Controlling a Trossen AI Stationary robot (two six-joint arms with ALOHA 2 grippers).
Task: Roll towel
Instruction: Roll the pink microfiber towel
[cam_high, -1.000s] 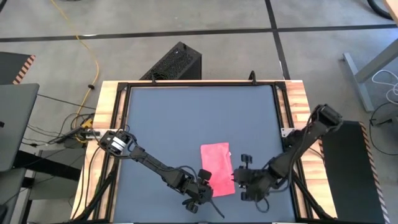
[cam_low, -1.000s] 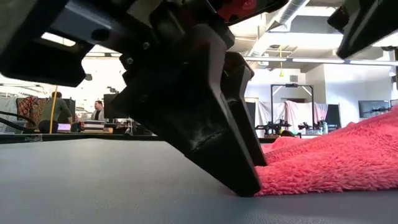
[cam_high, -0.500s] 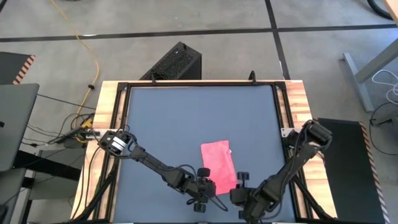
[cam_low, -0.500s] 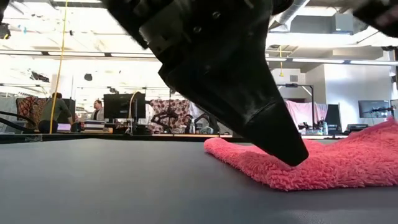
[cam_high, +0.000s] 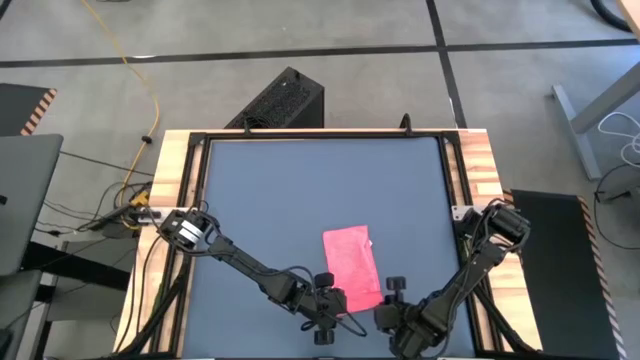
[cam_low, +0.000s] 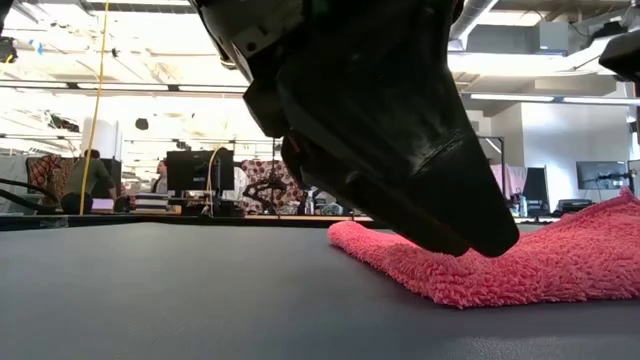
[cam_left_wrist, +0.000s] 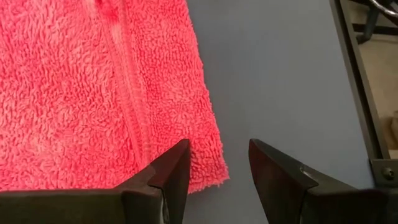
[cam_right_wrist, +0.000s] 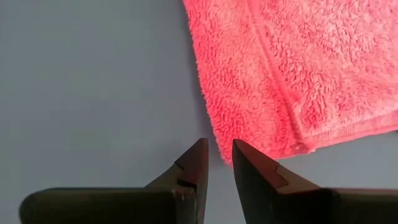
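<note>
The towel (cam_high: 351, 267), a small bright pink fleecy cloth lying flat and folded near the front edge of the dark grey table (cam_high: 300, 190), looks light, limp and grippy rather than slick, so I'd pinch it at the near corners or hem, where an edge can be lifted and turned over. The left hand (cam_left_wrist: 214, 167) sits at one front corner with fingers parted and empty; the right hand (cam_right_wrist: 217, 160) sits at the other, fingers nearly together, also empty. A small white label shows at the far right corner, but no brand or writing can be read.
</note>
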